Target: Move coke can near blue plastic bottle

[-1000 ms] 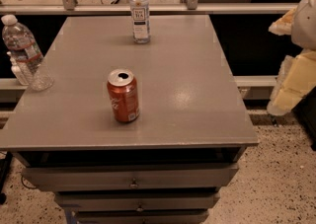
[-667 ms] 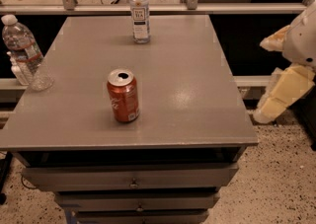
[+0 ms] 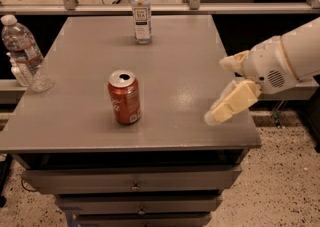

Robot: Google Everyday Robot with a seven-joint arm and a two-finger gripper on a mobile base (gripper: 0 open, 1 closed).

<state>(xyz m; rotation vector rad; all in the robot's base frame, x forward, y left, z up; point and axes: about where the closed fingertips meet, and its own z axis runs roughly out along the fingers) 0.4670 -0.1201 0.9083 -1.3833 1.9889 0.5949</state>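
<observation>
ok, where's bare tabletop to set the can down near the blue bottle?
Bare on both sides of the blue bottle and in the wide stretch between it and the can. The left edge is taken by the crinkled bottle; the open gripper hangs over the front right of the table.

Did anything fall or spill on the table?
No spill. The coke can and blue plastic bottle stand upright. Only the crinkled bottle looks risky, at the table's left edge. The gripper hovers open at the right edge.
</observation>
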